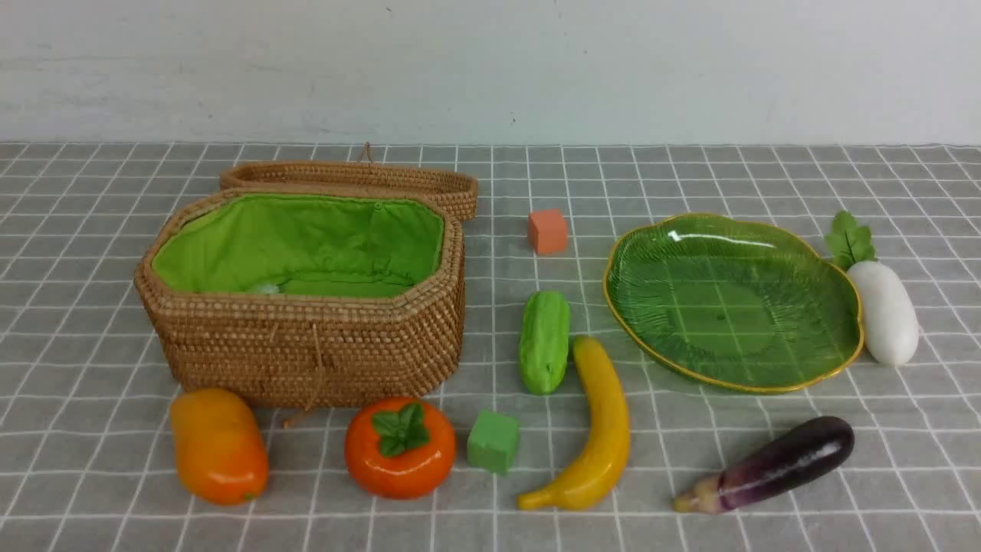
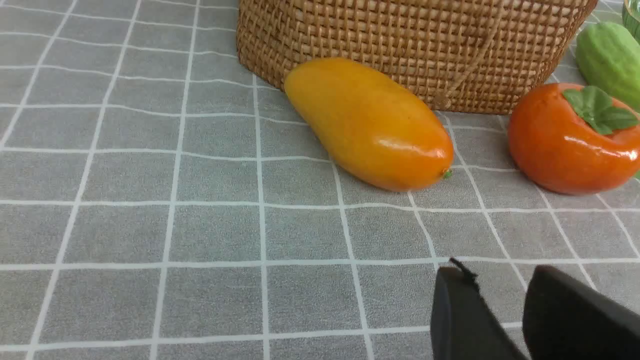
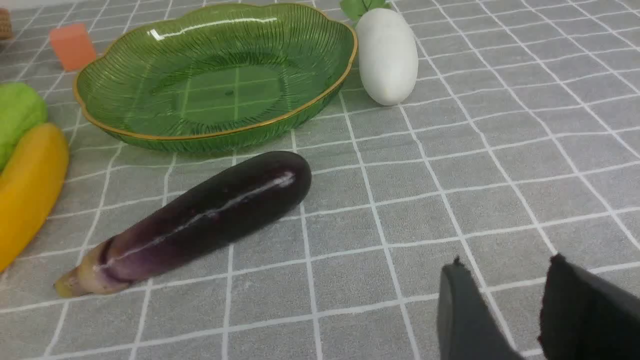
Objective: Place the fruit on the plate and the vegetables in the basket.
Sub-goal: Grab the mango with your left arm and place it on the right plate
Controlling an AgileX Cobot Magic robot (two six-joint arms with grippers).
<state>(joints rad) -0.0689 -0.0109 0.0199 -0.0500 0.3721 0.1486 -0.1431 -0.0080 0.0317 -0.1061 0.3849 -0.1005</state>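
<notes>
Glossy orange-yellow oval mango (image 2: 370,125) lies beside the tan wicker basket (image 2: 400,45); likely light, stiff, slippery, so grip across its middle; left claw (image 2: 500,285) and right claw (image 3: 505,280) both parted, empty.

Around the cucumber (image 1: 544,342), the basket (image 1: 306,360) lies at 9 o'clock, the plate (image 1: 732,303) at 3, the far cube (image 1: 547,231) at 12, the near cube (image 1: 493,441) at 7 and the banana (image 1: 598,429) at 5. The mango (image 1: 218,445) and persimmon (image 1: 399,447) lie at the basket's 7 and 5. The radish (image 1: 885,310) lies at the plate's 3, the eggplant (image 1: 774,464) at its 6.
</notes>
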